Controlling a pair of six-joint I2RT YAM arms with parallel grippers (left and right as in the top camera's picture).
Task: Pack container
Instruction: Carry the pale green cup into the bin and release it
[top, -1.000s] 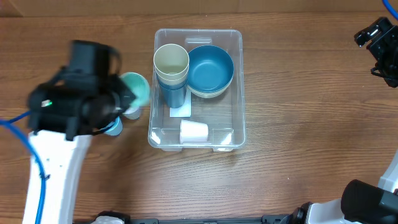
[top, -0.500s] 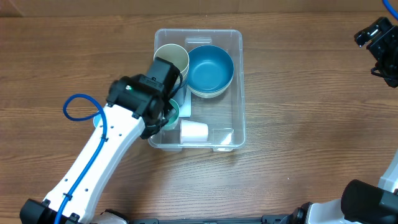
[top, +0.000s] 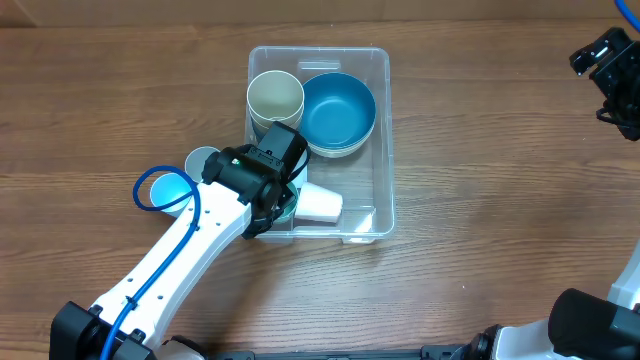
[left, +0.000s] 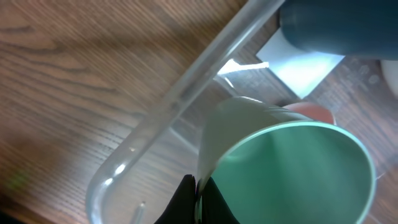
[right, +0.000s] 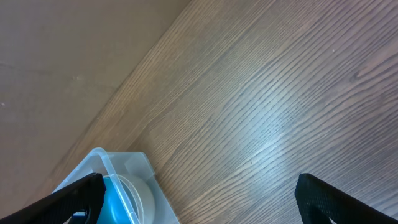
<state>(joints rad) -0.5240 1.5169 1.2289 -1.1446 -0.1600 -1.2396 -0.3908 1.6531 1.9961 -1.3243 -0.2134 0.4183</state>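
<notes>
Wood worktop: L claw pinching green cup by rim, inside clear container at centre, beside white cup lying on its side; beige cup, blue bowl behind. R claw spread wide, far right.

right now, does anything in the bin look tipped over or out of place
The white cup lies on its side at the end of the bin away from the blue bowl, while the beige cup stands upright. The left hand holds a tilted green cup beside it.
</notes>
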